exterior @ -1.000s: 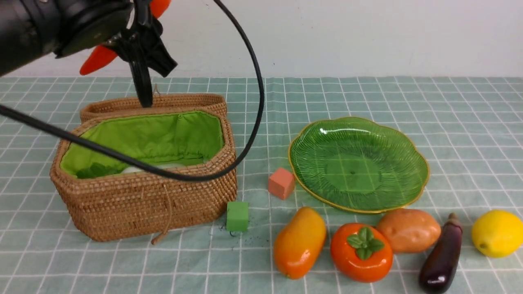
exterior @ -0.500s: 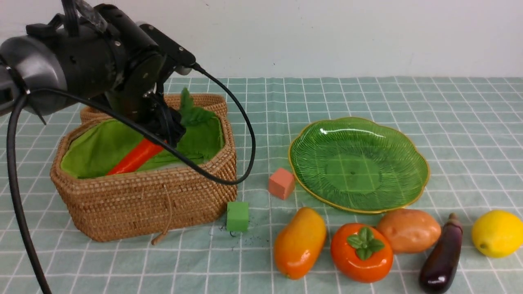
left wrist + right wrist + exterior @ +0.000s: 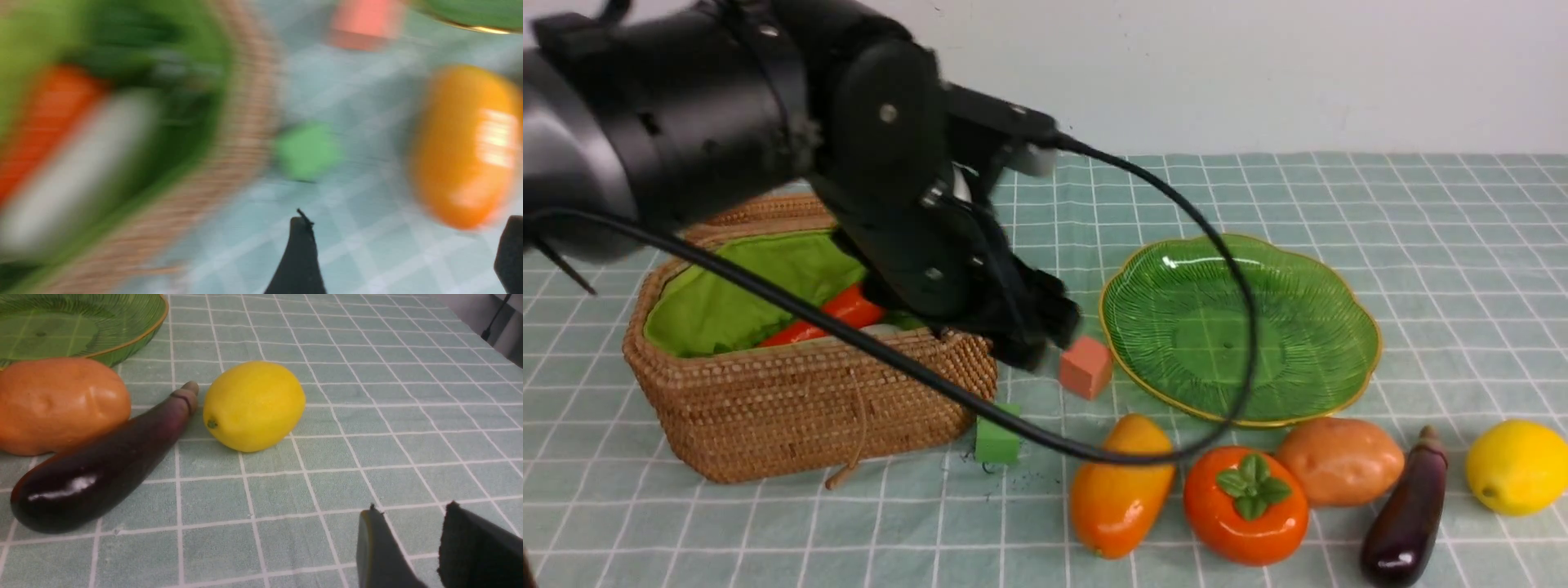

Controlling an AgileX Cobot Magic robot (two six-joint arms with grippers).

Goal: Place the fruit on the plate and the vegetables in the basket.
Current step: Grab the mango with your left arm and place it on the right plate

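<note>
My left gripper (image 3: 1045, 331) hangs open and empty just past the right end of the wicker basket (image 3: 809, 408), close to the pink cube. In the blurred left wrist view its jaws (image 3: 404, 245) stand wide apart over bare cloth, near the mango (image 3: 466, 147). The carrot (image 3: 841, 314) and white radish (image 3: 81, 163) lie in the basket. The green plate (image 3: 1241, 327) holds nothing. The mango (image 3: 1123, 486), persimmon (image 3: 1245, 502), potato (image 3: 1339, 461), eggplant (image 3: 1409, 518) and lemon (image 3: 1515, 465) lie in a row in front of it. My right gripper (image 3: 412, 506) is open and empty, near the lemon (image 3: 253, 406).
A pink cube (image 3: 1085, 366) and a green cube (image 3: 996, 441) lie between basket and plate. The left arm's black cable (image 3: 1176, 196) loops over the plate's near-left edge. The basket lid (image 3: 760, 208) lies open behind the basket.
My left gripper came down with the carrot into the basket, let it go, and swung right past the basket's end. The carrot now lies in the basket.
</note>
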